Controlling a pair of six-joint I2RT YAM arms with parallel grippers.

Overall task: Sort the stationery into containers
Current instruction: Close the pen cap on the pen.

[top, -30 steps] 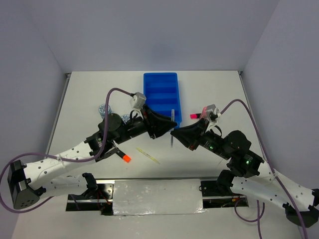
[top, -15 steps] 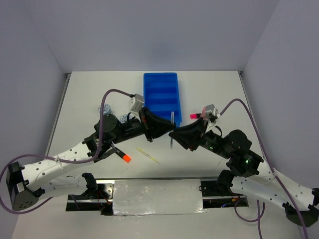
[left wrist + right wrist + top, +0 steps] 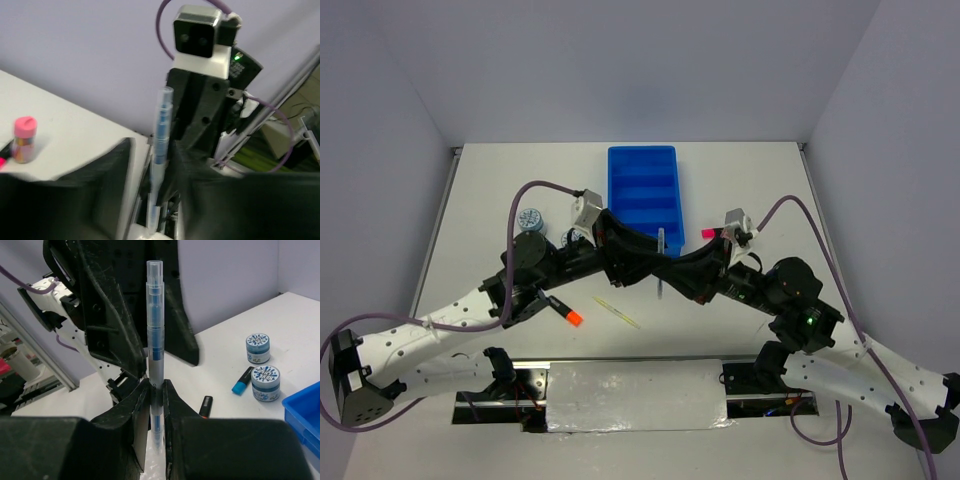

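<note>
A translucent pen with a blue core stands upright, and my right gripper is shut on its lower part. From above, the pen is in front of the blue tray. My right gripper and my left gripper meet there tip to tip. In the left wrist view, my left gripper is open, and the pen stands between its blurred fingers with a gap on the left. Two round patterned tubs, a blue-ended marker and an orange-ended marker lie on the table.
An orange-ended marker and a thin pale stick lie near the front edge. One tub shows beside the left arm. A pink marker lies right of the tray, and a pink cylinder stands nearby.
Both grippers and the upright pen have drifted slightly left and toward the front. The left arm has pulled back, uncovering more of the tub on the left.
</note>
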